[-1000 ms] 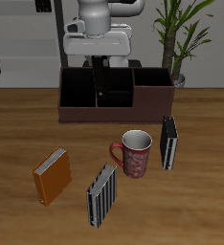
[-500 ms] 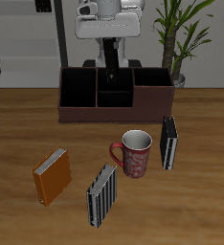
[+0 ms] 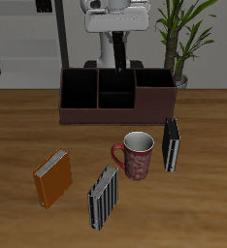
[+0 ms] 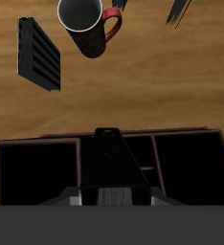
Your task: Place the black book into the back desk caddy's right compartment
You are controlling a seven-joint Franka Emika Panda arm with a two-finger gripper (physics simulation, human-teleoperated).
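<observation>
The wooden table (image 3: 28, 126) carries the back desk caddy (image 3: 115, 114) at its far side. The caddy is a long, low, reddish-brown box with a black interior and dividers. The right compartment (image 3: 156, 89), its undivided end section, shows only its dark floor in the wrist view (image 4: 37, 172). A potted plant (image 3: 178, 39) stands behind that end of the caddy.

Nearer the table's front edge are 3 books and 1 mug. An orange book (image 3: 51, 177) stands upright at an angle, with a grey-and-black striped book (image 3: 104, 196) standing just beside it. A black book with white stripes (image 3: 171, 143) stands upright close to the red patterned mug (image 3: 137, 155). The mug's handle points toward the orange book.

The black book (image 3: 118, 64) hangs above the caddy's far rim, over the 2 small middle cells, and is not in the right compartment. From the wrist it appears as a dark slab (image 4: 112, 158) reaching down toward those cells. The gripper (image 3: 116, 50) is clamped on the black book's upper end, with its jaws narrow on either side.
</observation>
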